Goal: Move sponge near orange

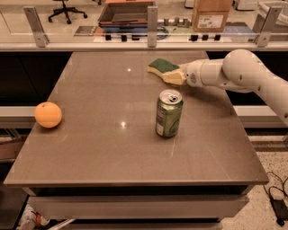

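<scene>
In the camera view, the sponge [163, 66] lies upper middle of the frame, near the far edge of the table [103, 152]. The gripper [174, 77] touches its right end, and it is closed on the sponge. The orange [48, 114] sits by the left edge, well apart.

A weak hold could drop the sponge on the way. A low arm could knock the can [168, 113] in the centre, and a bump could roll the orange off. The room between sponge and orange is open.

No text can be read, neither on the white label [211, 20] of the cardboard box [201, 6] nor on the green can [168, 114]. The gripper [173, 77] is at the sponge [162, 66] on the desk [99, 152].
</scene>
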{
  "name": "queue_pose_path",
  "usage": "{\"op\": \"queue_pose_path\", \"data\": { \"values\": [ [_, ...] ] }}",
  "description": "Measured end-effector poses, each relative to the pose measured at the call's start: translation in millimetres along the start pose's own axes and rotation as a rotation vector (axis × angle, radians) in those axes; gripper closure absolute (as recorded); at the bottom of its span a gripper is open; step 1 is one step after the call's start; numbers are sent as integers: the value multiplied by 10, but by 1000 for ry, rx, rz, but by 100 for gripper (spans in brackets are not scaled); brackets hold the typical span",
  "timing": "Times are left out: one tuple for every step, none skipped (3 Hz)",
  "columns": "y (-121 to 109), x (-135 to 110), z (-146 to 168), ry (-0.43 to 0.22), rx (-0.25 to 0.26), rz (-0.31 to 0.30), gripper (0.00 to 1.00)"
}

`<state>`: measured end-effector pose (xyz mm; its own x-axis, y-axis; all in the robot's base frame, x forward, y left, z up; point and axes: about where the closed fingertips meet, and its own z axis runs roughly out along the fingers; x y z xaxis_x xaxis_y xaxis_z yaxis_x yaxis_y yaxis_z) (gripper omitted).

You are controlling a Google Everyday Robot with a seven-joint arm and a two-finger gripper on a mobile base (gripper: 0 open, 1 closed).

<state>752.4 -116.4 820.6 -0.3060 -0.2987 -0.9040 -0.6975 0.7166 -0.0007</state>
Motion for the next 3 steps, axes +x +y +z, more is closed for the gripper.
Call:
{"op": "queue_pose_path", "data": {
  "values": [
    [1,-1,1,0,0,0,100],
    [1,-1,0,0,0,0,100],
    [1,-1,0,0,0,0,100]
  ]
}}
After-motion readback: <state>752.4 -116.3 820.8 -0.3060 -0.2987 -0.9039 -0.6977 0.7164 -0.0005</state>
